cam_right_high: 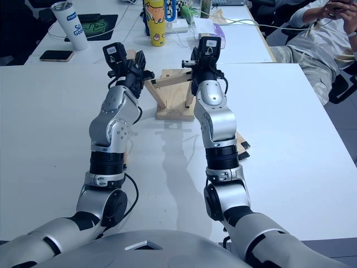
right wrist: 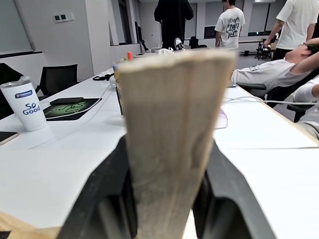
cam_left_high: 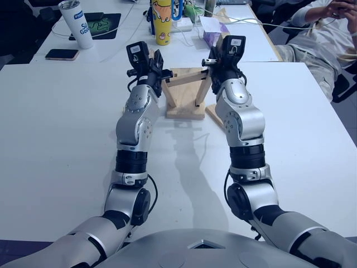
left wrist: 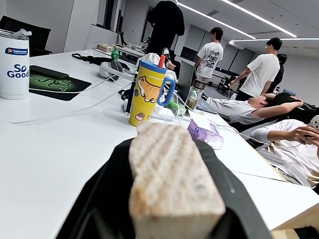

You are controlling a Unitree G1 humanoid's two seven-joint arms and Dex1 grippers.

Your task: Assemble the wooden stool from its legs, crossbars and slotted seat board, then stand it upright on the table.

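A partly built wooden stool [cam_left_high: 184, 95] lies on the white table [cam_left_high: 67, 123] between my two grippers. Its flat seat board [cam_left_high: 185, 111] rests on the table, with slanted legs and a crossbar [cam_left_high: 187, 79] above it. My left gripper [cam_left_high: 158, 70] is shut on the left leg's end, whose end grain [left wrist: 169, 179] sits between the black fingers [left wrist: 99, 199]. Level with it, my right gripper [cam_left_high: 218, 63] is shut on the right leg. That piece [right wrist: 172, 124] stands upright between the fingers [right wrist: 107, 184].
Loose wooden pieces [cam_right_high: 242, 146] lie on the table beside my right forearm. On the desk behind stand a white tumbler [cam_left_high: 75, 22], a phone [cam_left_high: 62, 54], a yellow cup [cam_left_high: 162, 22] and a purple tissue box [cam_left_high: 215, 37]. Bare table spreads left and right.
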